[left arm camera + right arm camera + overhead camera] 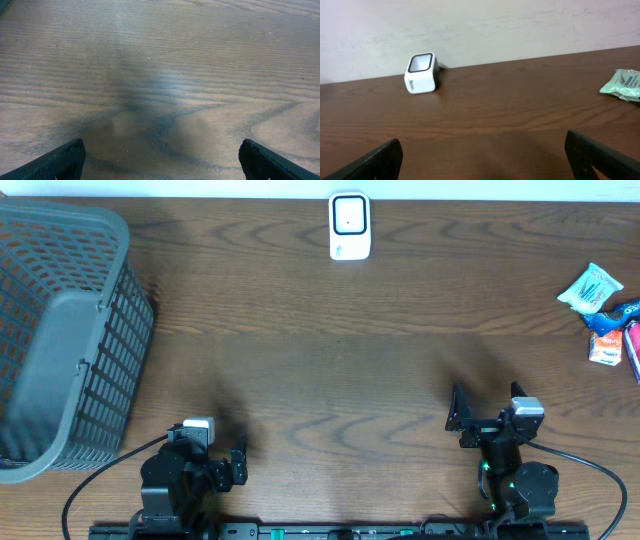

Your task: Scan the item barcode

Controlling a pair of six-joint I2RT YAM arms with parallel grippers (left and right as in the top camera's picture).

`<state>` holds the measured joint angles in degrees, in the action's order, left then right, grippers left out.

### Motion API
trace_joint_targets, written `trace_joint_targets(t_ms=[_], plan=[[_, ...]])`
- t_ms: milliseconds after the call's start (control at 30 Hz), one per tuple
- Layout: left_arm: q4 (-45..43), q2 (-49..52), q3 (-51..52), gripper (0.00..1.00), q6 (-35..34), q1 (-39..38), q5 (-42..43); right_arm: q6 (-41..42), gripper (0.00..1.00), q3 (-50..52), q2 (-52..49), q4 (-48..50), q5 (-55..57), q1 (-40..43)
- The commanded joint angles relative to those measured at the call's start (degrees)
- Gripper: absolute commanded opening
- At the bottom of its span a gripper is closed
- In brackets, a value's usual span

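Note:
The white barcode scanner point(350, 225) stands at the far middle edge of the table, and the right wrist view shows it point(421, 73) ahead to the left. A green-and-white packet point(591, 288) point(621, 84) lies at the far right, with a blue packet point(625, 312) and a small orange-and-white one point(605, 348) beside it. My right gripper point(487, 402) point(482, 142) hovers open near the front right, far from all of these. My left gripper point(225, 455) point(161, 147) is open over bare wood at the front left. Both hold nothing.
A large grey plastic basket point(60, 330) fills the left side of the table, close to the left arm. Cables loop from both wrists out to the sides. A pale wall rises behind the scanner.

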<state>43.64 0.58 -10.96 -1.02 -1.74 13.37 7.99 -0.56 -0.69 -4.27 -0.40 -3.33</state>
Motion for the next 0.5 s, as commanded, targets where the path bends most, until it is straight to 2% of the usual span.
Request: trace_joint_targets(t_ms=[0, 133, 267, 467], plan=[[1.3, -0.5, 0.3, 0.98, 1.0, -0.2, -0.7, -1.0, 0.99, 0.2, 0.4, 0.0, -0.1, 0.2], [-8.0, -0.5, 0.3, 0.98, 3.4, -0.2, 0.7, -1.0, 0.99, 0.2, 0.4, 0.0, -0.2, 0.2], [-22.9, -0.5, 0.3, 0.98, 11.6, -0.2, 7.2, -1.0, 0.99, 0.2, 0.4, 0.0, -0.1, 0.2], [-34.2, -0.5, 0.3, 0.98, 11.5, -0.3, 7.0, -1.0, 0.99, 0.2, 0.4, 0.0, -0.1, 0.2]])
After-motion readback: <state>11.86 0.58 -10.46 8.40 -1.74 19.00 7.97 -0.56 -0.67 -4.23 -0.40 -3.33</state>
